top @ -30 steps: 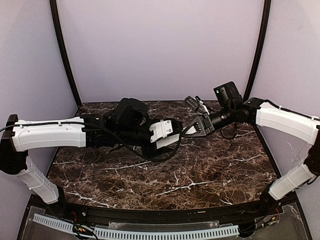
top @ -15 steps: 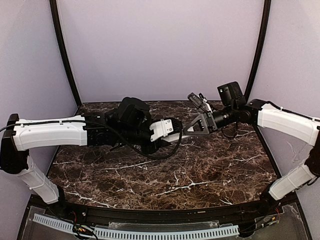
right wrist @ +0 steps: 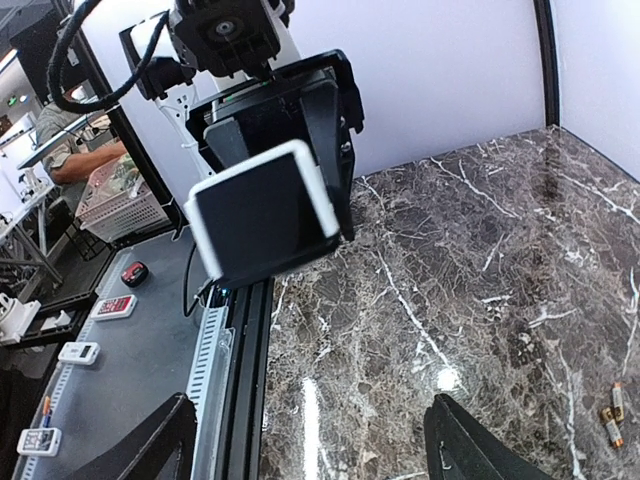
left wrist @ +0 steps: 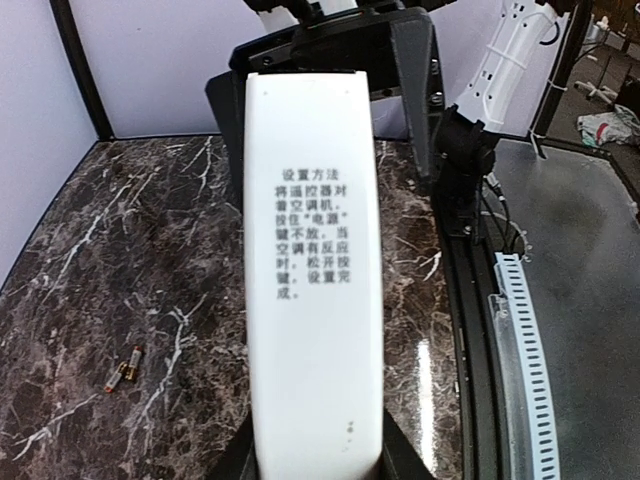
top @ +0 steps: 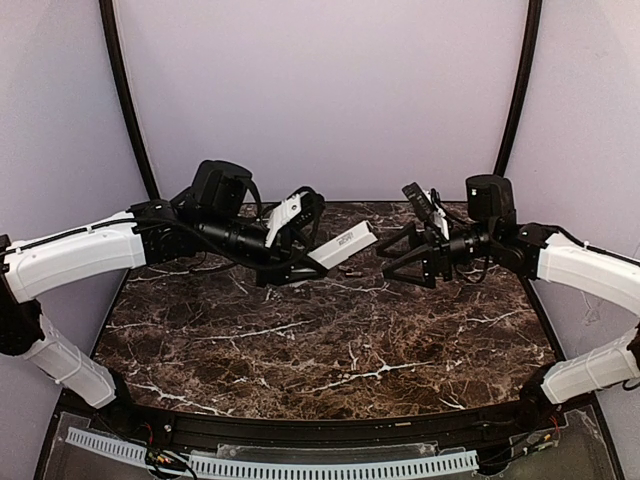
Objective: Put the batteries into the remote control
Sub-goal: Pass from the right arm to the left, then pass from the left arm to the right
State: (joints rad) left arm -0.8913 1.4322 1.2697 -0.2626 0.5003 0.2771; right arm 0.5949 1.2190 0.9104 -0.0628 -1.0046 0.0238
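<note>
Pale lilac walls (top: 320, 90) close in a dark marble bench (top: 330, 350). My left fingers (left wrist: 232, 460) are clamped narrow on one end of the remote control (left wrist: 315, 270), which I hold in the air above the back of the bench, printed white face up to my wrist camera. My right fingers (right wrist: 465, 445) are spread wide and hold nothing, facing the remote's dark end from just beside it. Two batteries (left wrist: 124, 373) lie on the marble below.

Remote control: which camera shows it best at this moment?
Left wrist: the remote control fills the frame lengthwise, its white printed face sharp. Top external shows it small and tilted; right wrist sees only one dark end.
</note>
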